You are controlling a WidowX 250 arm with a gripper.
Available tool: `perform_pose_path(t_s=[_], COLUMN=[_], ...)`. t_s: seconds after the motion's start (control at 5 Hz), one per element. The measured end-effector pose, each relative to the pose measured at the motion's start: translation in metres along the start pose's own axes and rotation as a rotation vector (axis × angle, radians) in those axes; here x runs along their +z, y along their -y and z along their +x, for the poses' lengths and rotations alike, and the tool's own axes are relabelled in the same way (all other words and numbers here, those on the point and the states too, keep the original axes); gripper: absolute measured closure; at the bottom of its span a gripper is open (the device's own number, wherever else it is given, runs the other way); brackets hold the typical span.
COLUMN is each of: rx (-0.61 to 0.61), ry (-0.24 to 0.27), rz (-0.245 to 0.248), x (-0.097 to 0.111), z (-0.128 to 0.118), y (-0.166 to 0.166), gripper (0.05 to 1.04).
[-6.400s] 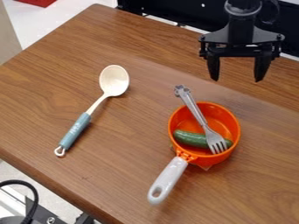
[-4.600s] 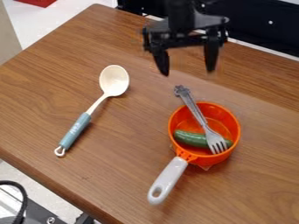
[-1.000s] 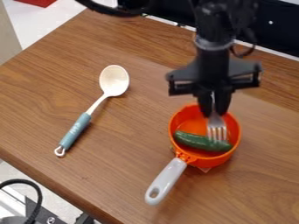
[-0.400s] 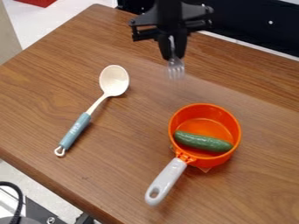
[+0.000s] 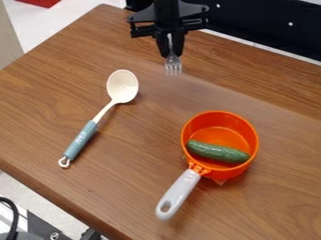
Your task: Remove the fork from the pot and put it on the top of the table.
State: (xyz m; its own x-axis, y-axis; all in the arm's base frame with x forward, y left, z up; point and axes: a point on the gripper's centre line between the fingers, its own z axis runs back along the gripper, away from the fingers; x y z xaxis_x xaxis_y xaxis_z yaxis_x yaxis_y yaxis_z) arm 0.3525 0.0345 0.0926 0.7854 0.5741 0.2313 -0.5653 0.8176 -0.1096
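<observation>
Silver fork (image 5: pixel 173 65) hangs between the jaws, tines down below their tips.

No readable text or numbers, small pale marks (image 5: pixel 80 136) on the blue spoon handle (image 5: pixel 75 147), too tiny to read

A robotics lab, by the look of it: a black robot arm (image 5: pixel 167 13) above a wood-grain table (image 5: pixel 56 89), a dark panel (image 5: pixel 266 26) behind, a cable (image 5: pixel 14 218) and metal parts (image 5: pixel 51 233) at lower left

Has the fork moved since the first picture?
Yes. The fork left the pot, going up and left in view, nearer the far edge of the table; the gripper holds it.
</observation>
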Motion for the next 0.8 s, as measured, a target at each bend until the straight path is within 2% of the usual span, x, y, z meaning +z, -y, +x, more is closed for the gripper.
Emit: perform_pose_path(t_s=[0.2, 0.4, 0.6, 0.8], rx=[0.056, 0.042, 0.059, 0.087], ry=[0.004, 0.012, -0.007, -0.045], rz=[0.047, 0.085, 0.113, 0.104], x=[-0.013, -0.026, -0.035, -0.038], z=[0.011, 0.014, 0.019, 0.02], y=[-0.002, -0.01, -0.015, -0.02], gripper=[0.971, 0.971, 0.971, 0.931])
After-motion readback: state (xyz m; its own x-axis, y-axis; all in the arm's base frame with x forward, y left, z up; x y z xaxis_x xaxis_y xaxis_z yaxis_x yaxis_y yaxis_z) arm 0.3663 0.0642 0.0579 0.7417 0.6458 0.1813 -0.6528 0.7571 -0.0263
